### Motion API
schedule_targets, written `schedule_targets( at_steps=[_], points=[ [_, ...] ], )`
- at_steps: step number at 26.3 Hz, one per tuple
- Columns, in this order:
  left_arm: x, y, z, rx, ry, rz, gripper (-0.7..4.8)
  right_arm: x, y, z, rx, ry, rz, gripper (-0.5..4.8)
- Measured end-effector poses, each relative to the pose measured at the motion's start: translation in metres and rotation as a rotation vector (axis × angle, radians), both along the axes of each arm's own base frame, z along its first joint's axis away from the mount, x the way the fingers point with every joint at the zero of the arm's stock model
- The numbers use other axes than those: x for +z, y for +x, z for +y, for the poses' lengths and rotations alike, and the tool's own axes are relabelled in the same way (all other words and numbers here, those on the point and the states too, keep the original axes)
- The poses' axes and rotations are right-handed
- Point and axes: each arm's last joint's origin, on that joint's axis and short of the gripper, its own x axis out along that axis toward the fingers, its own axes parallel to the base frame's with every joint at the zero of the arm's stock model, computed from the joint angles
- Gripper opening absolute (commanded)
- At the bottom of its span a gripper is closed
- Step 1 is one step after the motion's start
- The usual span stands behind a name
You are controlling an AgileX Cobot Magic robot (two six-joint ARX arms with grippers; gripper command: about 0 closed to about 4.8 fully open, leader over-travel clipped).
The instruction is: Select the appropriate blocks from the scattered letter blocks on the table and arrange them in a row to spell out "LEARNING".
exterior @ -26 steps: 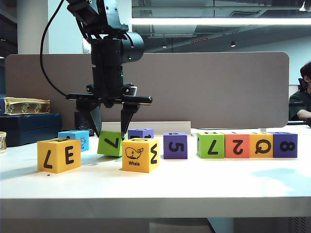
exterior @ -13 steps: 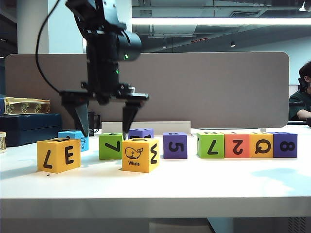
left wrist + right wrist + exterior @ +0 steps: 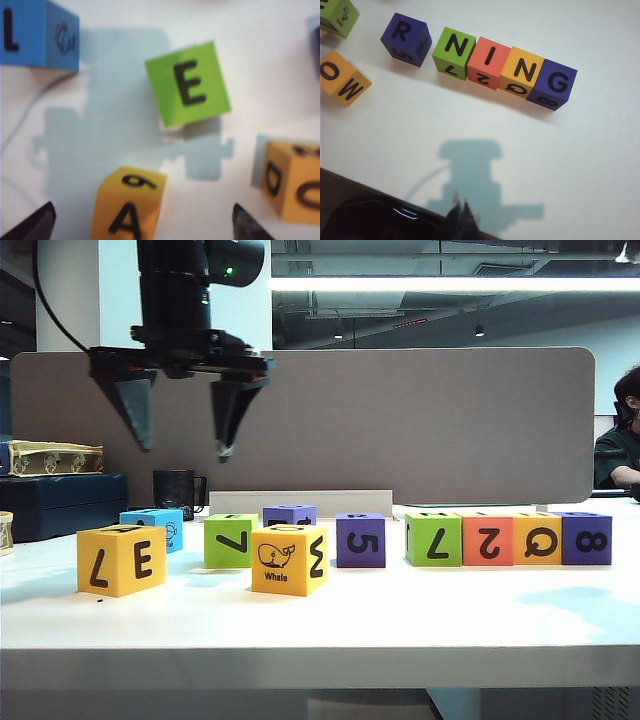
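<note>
Blocks reading "NING" (image 3: 505, 69) sit in a row on the table (image 3: 400, 610). Left tool (image 3: 180, 415) hangs wide open, empty, above green block (image 3: 229, 541). Right tool (image 3: 461, 212) pinched closed, empty.

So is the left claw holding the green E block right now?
No, the left claw hangs open and empty, high above the green E block, which sits on the table.

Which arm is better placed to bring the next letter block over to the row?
Left. The left gripper hangs open above the loose blocks, the green E block below it. The right gripper is shut, high above the table.
</note>
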Motion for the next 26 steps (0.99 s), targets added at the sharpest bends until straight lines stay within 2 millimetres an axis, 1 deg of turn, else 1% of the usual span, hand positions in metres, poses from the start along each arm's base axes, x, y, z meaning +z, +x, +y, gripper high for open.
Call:
schedule_targets(
  at_steps=[1,5,6,8,12,20,25,26],
  points=[
    [-0.003,-0.003,0.004,-0.017,0.032,0.041,4.71,0.000,0.000,0.000,0.007,0.006,0.006,-0.01],
    [-0.015,-0.005,0.009,-0.026,0.067,0.100,4.71,-0.001,-0.002,0.003,0.077,0.077,0.041,-0.01],
    [-0.021,-0.005,0.014,-0.020,0.077,0.126,4.71,0.000,-0.003,0.005,0.122,0.124,0.058,-0.01],
    [-0.031,-0.007,0.019,-0.018,0.092,0.157,4.70,0.000,-0.004,0.007,0.193,0.199,0.086,-0.01],
    [-0.045,-0.009,0.023,-0.027,0.102,0.198,4.69,0.001,-0.006,0.010,0.262,0.272,0.113,-0.01],
    [-0.068,-0.011,0.022,-0.062,0.045,0.222,4.66,0.001,-0.007,0.011,0.309,0.322,0.132,-0.01],
    [-0.071,-0.008,0.022,-0.058,0.058,0.190,4.63,0.001,-0.007,0.011,0.311,0.324,0.139,-0.01],
    [-0.071,-0.008,0.023,-0.054,0.079,0.180,4.32,0.001,-0.008,0.011,0.310,0.323,0.143,-0.01]
  ],
)
